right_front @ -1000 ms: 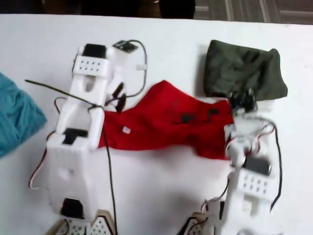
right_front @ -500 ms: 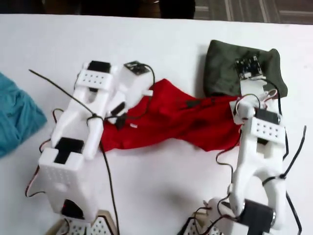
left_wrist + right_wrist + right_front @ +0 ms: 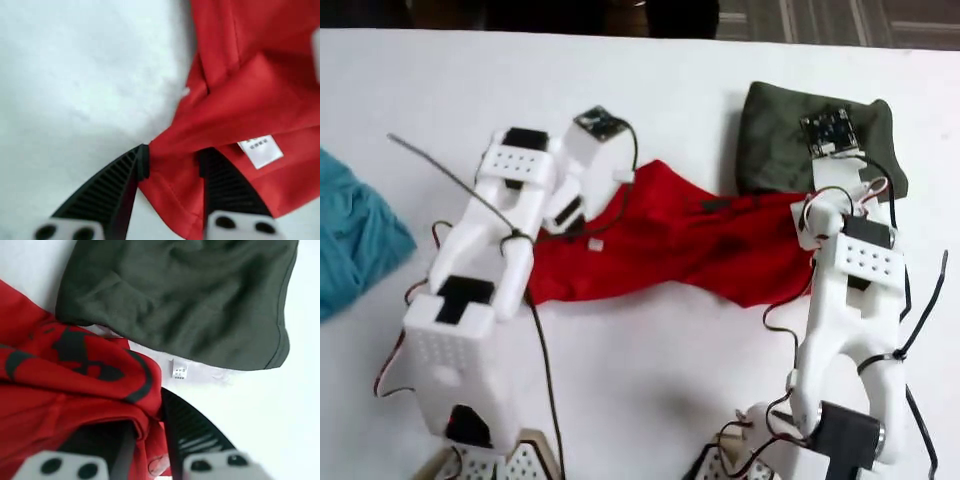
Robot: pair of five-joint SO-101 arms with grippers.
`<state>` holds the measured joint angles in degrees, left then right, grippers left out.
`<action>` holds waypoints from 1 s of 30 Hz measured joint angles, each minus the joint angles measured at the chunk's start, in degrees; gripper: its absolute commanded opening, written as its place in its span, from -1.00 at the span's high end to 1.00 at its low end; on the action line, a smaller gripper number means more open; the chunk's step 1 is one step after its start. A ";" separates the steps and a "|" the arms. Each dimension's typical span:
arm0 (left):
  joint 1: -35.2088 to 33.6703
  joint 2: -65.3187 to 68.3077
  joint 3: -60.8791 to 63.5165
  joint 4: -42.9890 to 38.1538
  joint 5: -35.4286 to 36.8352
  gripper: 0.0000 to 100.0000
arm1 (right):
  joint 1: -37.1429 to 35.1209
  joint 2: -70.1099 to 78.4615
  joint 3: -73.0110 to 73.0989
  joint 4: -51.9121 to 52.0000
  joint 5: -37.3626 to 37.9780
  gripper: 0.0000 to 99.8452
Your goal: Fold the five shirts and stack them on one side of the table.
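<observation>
Three shirts are on the white table (image 3: 650,400), with two arms working one of them. The crumpled red shirt (image 3: 670,250) with a black print lies stretched across the middle. The left gripper (image 3: 172,162) is open around a fold at one end of it, close to its small white label (image 3: 260,150), and the right gripper (image 3: 145,425) is clamped on the hem at the opposite end. One folded olive-green shirt (image 3: 800,135) sits just beside the red shirt's right-gripper end. One loose teal shirt (image 3: 355,240) lies well apart, beyond the other end.
</observation>
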<state>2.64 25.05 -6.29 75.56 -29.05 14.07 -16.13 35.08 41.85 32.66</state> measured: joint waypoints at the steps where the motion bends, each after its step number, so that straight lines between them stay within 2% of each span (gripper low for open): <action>1: 0.00 0.62 0.00 0.00 0.00 0.62 | 0.00 0.09 0.00 0.18 0.00 0.96; 10: 0.09 1.67 0.00 -0.35 -2.81 0.63 | 0.00 0.18 0.00 0.18 0.00 0.96; 12: -0.26 1.67 0.00 -0.35 -3.25 0.71 | 0.00 0.18 0.00 0.18 0.00 0.96; 15: -1.05 1.67 0.00 -0.35 -3.25 0.97 | 0.00 0.18 0.00 0.18 0.00 0.96; 21: -1.14 1.67 0.00 1.32 -3.25 0.95 | 0.00 0.18 0.00 0.18 0.00 0.96; 25: -0.53 0.97 -2.64 6.59 -3.25 0.92 | 0.00 0.18 0.00 0.18 0.00 0.96; 30: -0.44 -1.23 -5.54 14.42 -3.25 0.75 | 0.00 0.18 0.00 0.18 0.00 0.96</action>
<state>2.20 23.82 -11.82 89.98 -32.31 14.07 -15.96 35.08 42.02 32.66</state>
